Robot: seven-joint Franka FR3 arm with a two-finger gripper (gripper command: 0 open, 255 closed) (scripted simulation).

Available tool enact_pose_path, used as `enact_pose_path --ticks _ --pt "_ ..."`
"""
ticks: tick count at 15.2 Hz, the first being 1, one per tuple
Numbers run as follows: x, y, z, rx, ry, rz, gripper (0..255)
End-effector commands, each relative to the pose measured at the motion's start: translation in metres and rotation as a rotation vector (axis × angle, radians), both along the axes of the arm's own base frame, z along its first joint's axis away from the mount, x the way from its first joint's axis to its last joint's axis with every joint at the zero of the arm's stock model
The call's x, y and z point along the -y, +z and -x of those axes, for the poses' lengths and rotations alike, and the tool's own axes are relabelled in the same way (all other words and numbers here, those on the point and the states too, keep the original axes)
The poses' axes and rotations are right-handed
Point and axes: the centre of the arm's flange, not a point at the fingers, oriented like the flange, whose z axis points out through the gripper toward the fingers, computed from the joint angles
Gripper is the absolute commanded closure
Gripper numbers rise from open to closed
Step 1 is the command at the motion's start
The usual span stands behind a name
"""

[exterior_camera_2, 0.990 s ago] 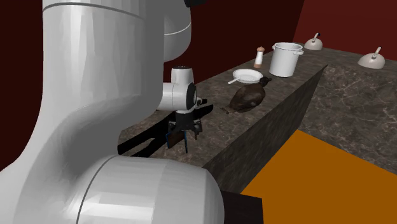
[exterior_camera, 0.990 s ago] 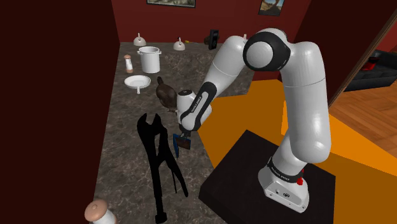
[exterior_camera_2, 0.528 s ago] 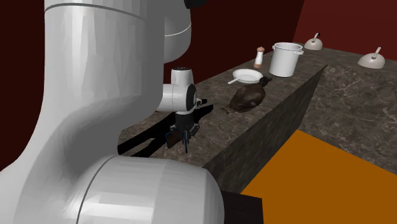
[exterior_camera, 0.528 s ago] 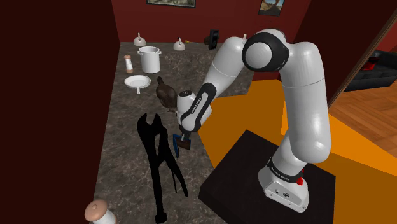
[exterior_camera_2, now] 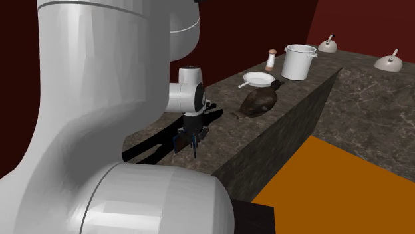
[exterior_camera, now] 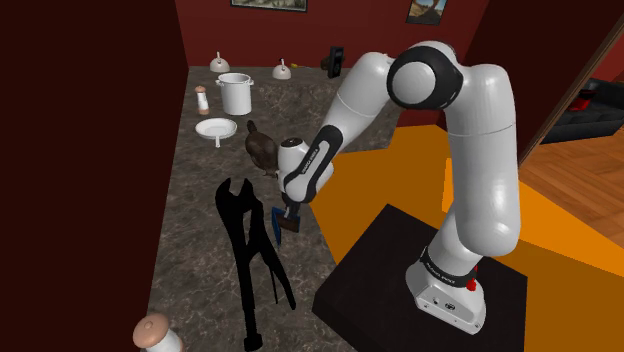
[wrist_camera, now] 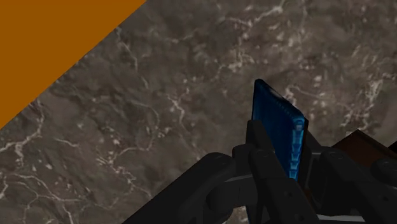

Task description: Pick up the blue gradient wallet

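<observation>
Near the surface's edge on the shoulder view's right, the claw points down. The wallet is a blue sliver at its left, just beside a long black tool.

In the second exterior view the claw hangs low over the surface. I cannot tell whether the wallet is clear of it.

In the wrist view the fingers are clamped on the wallet, which stands edge-on and juts past their tips. With so narrow a pinch it could pivot or slip out on the lift, and a low swing could snag it on the tool.
</observation>
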Motion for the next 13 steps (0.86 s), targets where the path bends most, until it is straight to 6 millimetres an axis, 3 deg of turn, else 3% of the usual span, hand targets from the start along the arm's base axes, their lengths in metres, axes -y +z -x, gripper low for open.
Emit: enact_pose_path --ticks 1,11,13 --pt "0.0 0.011 0.0 0.0 0.0 0.0 255" --pt "0.0 0.063 0.0 0.0 0.0 0.0 255" --pt "0.0 0.064 0.0 0.0 0.0 0.0 255"
